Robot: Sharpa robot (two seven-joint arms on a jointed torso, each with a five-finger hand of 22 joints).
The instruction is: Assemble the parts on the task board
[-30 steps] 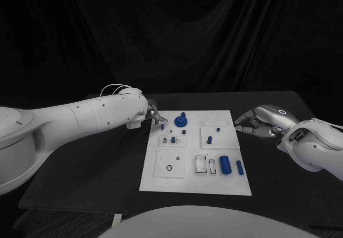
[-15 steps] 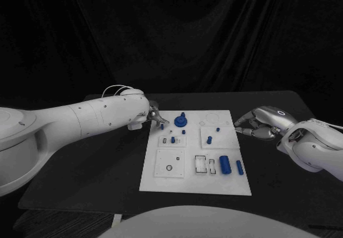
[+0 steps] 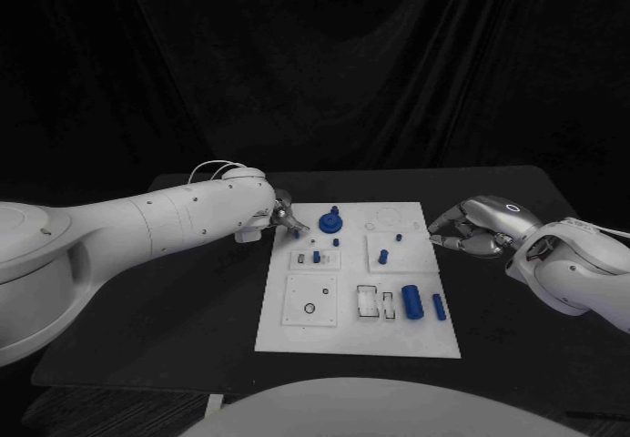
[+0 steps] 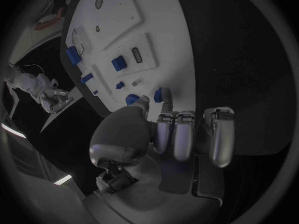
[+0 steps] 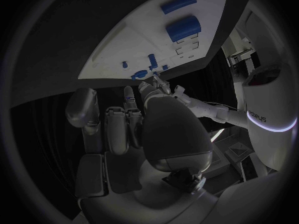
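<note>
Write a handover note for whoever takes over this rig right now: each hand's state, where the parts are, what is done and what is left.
Left hand: fingertips at a small blue peg by the far left corner of the white task board; whether it grips the peg cannot be told.
Right hand: fingers curled, holding nothing, beside the board's right edge.
Parts: a round blue knob stands near the far edge; a thick blue cylinder and a slim blue bar lie at the near right.
Done: not the knob, which lies outside the empty round outline.
Left: probably the knob, and the cylinder and bar; the rectangular slots beside them look unfilled.
</note>
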